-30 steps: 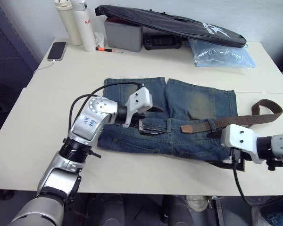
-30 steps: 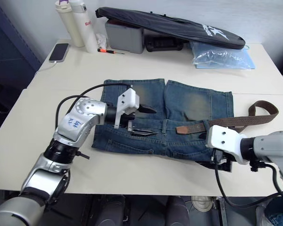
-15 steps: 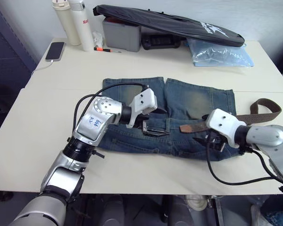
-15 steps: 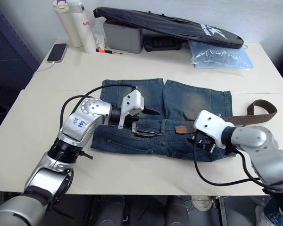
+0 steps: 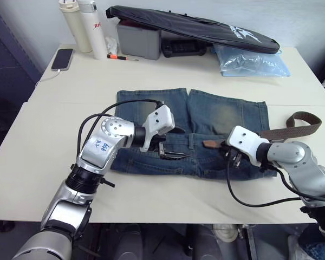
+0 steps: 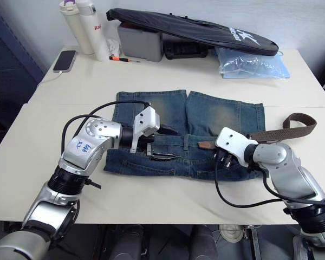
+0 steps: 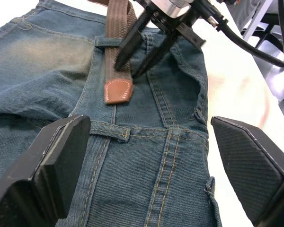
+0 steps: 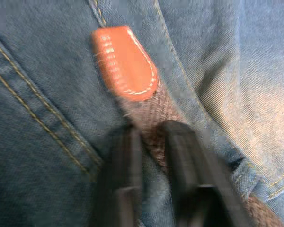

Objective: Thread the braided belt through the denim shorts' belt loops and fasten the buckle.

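Faded blue denim shorts [image 5: 192, 132] lay flat on the table; the brown braided belt [image 7: 117, 47] had cleared one loop. Right gripper [image 7: 144, 52] pinched behind its tan tip, left gripper [image 7: 146, 165] gaped wide; other loops, buckling remained.

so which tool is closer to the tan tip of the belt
Right. The right tool has its fingers down on the braided belt just behind the tan tip. The left tool sits open farther along the waistband of the denim shorts, facing that tip.
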### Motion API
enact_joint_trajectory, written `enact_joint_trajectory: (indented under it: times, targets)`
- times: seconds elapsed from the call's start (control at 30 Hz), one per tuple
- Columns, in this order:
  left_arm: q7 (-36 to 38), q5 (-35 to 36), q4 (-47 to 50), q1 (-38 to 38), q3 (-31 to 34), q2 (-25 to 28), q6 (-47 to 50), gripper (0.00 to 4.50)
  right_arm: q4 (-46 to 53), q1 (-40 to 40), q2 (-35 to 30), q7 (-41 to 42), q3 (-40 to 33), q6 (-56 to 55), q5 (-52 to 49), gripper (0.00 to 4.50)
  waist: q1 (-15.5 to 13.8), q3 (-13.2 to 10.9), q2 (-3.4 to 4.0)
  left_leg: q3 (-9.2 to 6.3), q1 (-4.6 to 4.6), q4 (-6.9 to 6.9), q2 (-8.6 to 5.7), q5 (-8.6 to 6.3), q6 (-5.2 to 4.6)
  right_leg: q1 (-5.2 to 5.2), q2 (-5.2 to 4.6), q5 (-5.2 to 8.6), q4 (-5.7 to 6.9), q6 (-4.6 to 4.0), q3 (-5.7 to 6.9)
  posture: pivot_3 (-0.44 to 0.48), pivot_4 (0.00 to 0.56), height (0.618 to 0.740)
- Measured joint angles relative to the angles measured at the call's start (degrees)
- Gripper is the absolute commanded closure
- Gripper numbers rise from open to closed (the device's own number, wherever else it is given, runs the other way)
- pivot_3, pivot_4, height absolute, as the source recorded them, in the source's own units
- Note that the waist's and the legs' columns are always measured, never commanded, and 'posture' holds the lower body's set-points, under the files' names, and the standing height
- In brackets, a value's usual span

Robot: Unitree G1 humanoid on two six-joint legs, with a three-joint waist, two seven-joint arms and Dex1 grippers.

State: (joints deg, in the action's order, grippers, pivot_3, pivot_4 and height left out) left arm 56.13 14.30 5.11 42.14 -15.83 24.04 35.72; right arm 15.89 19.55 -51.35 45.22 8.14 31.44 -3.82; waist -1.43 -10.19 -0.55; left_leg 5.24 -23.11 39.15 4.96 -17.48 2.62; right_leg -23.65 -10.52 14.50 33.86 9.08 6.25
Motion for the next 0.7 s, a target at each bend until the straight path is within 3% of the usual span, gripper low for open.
enact_joint_trajectory:
  times: [0.37, 0.57, 0.7]
  targets:
    - [-0.48, 0.02, 0.63, -0.17, 0.03, 0.78, 0.05, 0.0, 0.32, -0.73, 1.09, 2.55, -4.96, 5.26, -6.52, 4.46, -0.04, 0.0, 0.0, 0.0, -0.01, -0.01, 0.0, 0.0, 0.0, 0.0, 0.0, 0.0, -0.01, 0.0, 0.0, 0.0, 0.15, 0.739]
    - [-0.67, 0.01, 0.64, -0.43, 0.01, 0.9, -0.04, 0.0, 0.83, -0.7, 7.73, 1.44, -8.52, 10.47, -12.74, 4.46, 0.17, 0.0, 0.01, 0.0, 0.0, -0.04, 0.0, 0.0, 0.0, -0.02, 0.01, 0.0, 0.01, 0.0, 0.0, 0.0, 0.15, 0.739]
    - [-0.97, 0.01, 0.66, -0.49, 0.01, 0.92, -0.04, 0.0, 0.88, -0.73, 7.99, 1.25, -8.49, 9.64, -13.06, 4.46, 0.08, 0.0, 0.0, 0.0, 0.0, -0.04, 0.0, 0.0, 0.0, -0.01, 0.01, 0.0, -0.01, 0.0, 0.0, 0.0, 0.15, 0.739]
